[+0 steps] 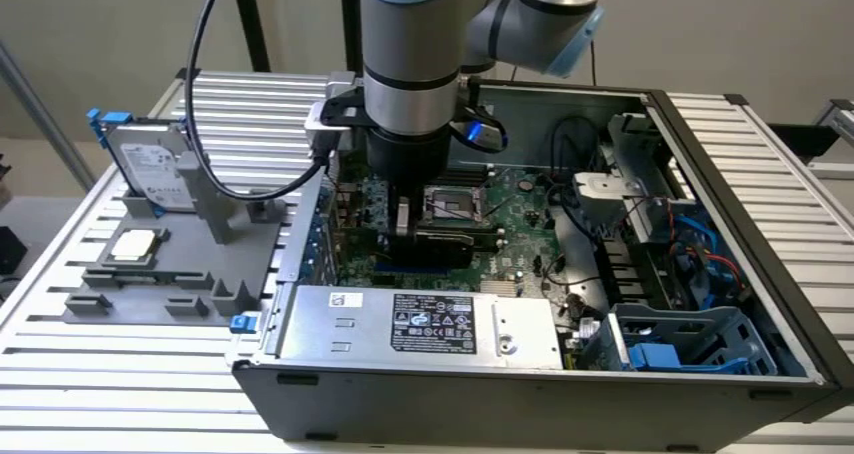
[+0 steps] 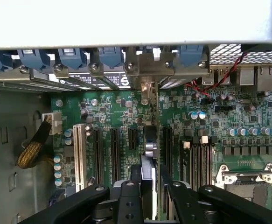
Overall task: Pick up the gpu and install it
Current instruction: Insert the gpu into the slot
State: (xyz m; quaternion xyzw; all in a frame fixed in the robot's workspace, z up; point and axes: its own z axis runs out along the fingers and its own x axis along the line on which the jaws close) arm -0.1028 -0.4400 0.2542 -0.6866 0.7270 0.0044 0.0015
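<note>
My gripper [image 1: 400,242] is down inside the open computer case [image 1: 747,234], over the green motherboard [image 1: 514,199]. It is shut on the gpu [image 1: 454,244], a dark flat card standing on edge. In the wrist view the gpu [image 2: 150,147] appears edge-on between the two black fingers [image 2: 136,191]. It runs in line with the black expansion slots [image 2: 115,149]. Its silver bracket [image 2: 147,70] sits at the case's rear wall among the blue slot clips [image 2: 110,56]. Whether the card's lower edge sits in a slot is hidden.
Outside the case, at the exterior view's left, a grey fixture [image 1: 174,274] carries a silver hard drive with blue rails [image 1: 154,169] and a small square CPU chip [image 1: 134,244]. Inside are the empty CPU socket [image 1: 454,204], power supply [image 1: 414,324], loose cables [image 1: 587,189] and a blue drive cage [image 1: 681,344].
</note>
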